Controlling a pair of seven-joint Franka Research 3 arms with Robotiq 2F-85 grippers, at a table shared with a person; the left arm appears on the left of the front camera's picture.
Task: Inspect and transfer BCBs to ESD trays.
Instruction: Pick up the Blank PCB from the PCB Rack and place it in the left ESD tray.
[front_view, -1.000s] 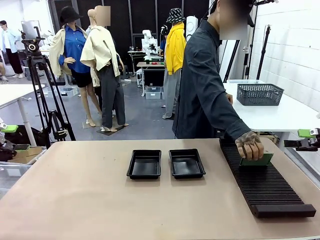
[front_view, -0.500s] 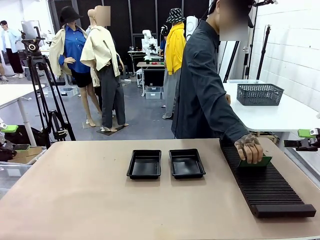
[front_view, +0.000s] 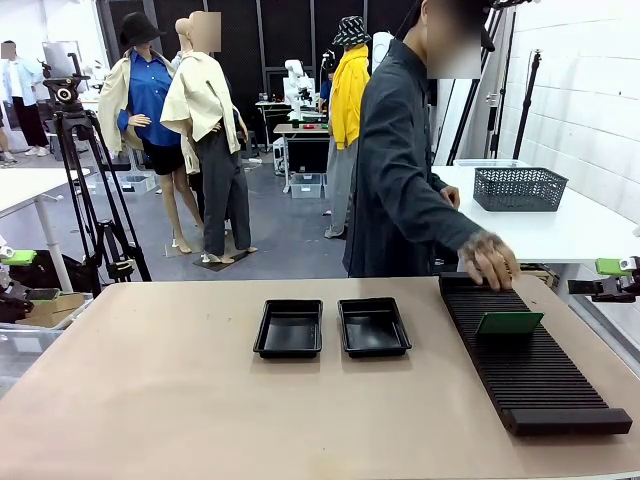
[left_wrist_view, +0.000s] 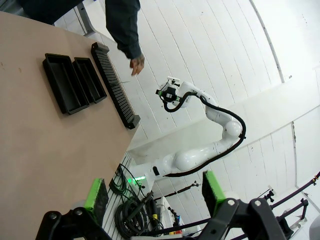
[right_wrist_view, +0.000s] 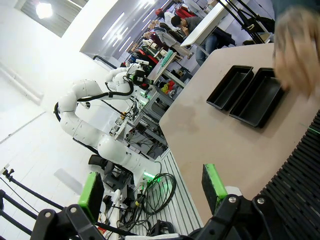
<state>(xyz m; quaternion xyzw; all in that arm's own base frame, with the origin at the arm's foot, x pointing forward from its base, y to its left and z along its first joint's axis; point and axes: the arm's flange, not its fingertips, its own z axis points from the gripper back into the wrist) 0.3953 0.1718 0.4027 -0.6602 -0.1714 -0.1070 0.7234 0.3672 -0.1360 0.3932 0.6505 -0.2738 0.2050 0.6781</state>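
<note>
Left hand (left_wrist_view: 155, 186) spread wide beside tan table (left_wrist_view: 30, 150); white walls (left_wrist_view: 210, 45).

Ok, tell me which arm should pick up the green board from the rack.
Right, probably. The green board stands in the black rack at the table's right side, near the open right gripper; the open left gripper sits off the left edge. The person's hand is over the rack's far end.

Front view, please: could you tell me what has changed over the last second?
The person's hand let go of the green BCB and drew back to the far end of the black slotted rack, leaving the board standing in a slot. The two ESD trays and both open end effectors stayed as they were.
</note>
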